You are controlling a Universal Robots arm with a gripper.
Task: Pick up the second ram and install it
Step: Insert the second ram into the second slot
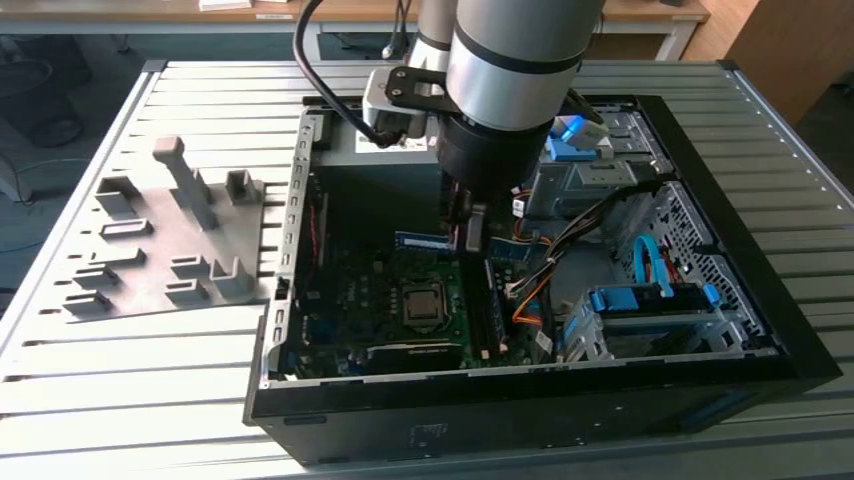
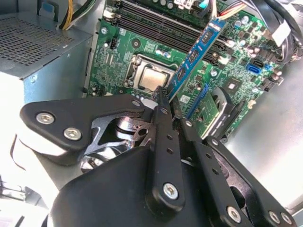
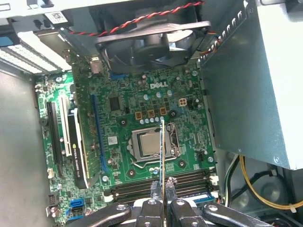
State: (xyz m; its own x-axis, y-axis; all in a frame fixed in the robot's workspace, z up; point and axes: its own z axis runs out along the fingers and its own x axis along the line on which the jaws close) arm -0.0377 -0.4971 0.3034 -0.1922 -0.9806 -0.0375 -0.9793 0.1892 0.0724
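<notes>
Second ram (image 2: pixel 196 54) sits pinched edgewise between the jaws; we see it held over the motherboard (image 3: pixel 123 118), beside the processor socket (image 3: pixel 147 144).

Blue second ram (image 2: pixel 196 56) with black chips — green motherboard (image 3: pixel 124 109), black gripper (image 2: pixel 168 98), grey slotted tray (image 1: pixel 147 250), black case (image 1: pixel 534 402).

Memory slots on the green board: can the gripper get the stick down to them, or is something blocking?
Probably yes. The gripper, shut on the memory stick, hangs inside the open case close to the memory slots, and no cable or card seems to lie across them.
</notes>
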